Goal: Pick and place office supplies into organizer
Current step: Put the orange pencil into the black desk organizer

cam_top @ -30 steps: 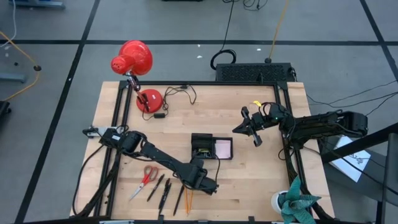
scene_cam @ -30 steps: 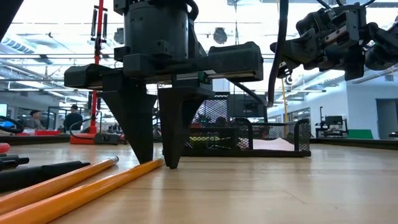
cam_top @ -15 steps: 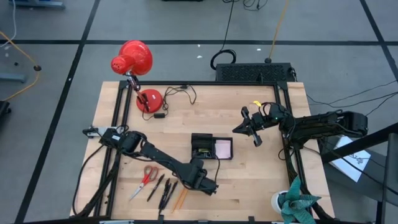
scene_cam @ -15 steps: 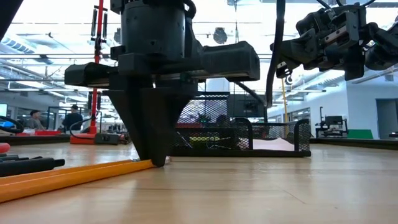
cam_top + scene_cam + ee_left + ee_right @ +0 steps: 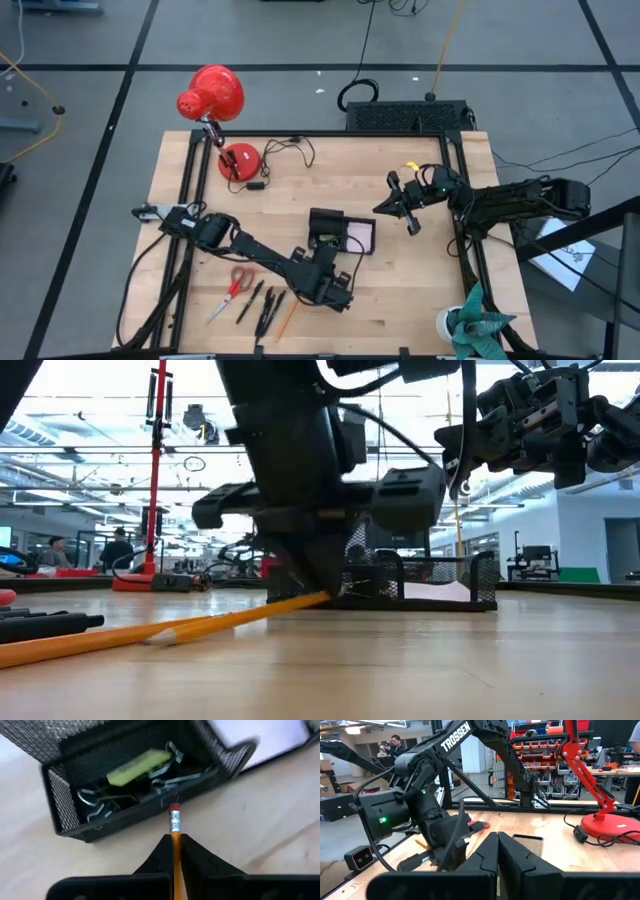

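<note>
Wood counter (image 5: 420, 290): pale planks with visible grain, edged by a dark metal frame.
Left tool (image 5: 176, 839): two dark, wedge-shaped fingers pressed together on an orange pencil (image 5: 176, 851); it sits low over the counter, just in front of the organizer.
Orange pencil: long and thin, with a silver metal band and a red eraser at its tip; the eraser points at the organizer's near wall and is very near it, but contact is hard to judge. In the low view the pencil (image 5: 200, 625) is tilted, its far end raised at the tool and its other end low by the counter.
Organizer (image 5: 60, 820): low rectangular tray of black wire mesh, near the middle of the counter (image 5: 340, 232).
Inside the organizer: binder clips (image 5: 100, 802) with shiny wire handles and a flat yellow piece (image 5: 137, 764), together in one compartment; a pale pink pad (image 5: 358, 237) lies in the next one.
Red-handled scissors (image 5: 236, 286): flat on the counter, near its front edge.
Black pens (image 5: 262, 305): slim, lying side by side next to the scissors.
Right tool (image 5: 496, 849): fingers pressed together, holding nothing, raised above the right side of the counter (image 5: 405, 205).
Red desk lamp (image 5: 215, 95): round glossy shade and round base, at the far left corner.
</note>
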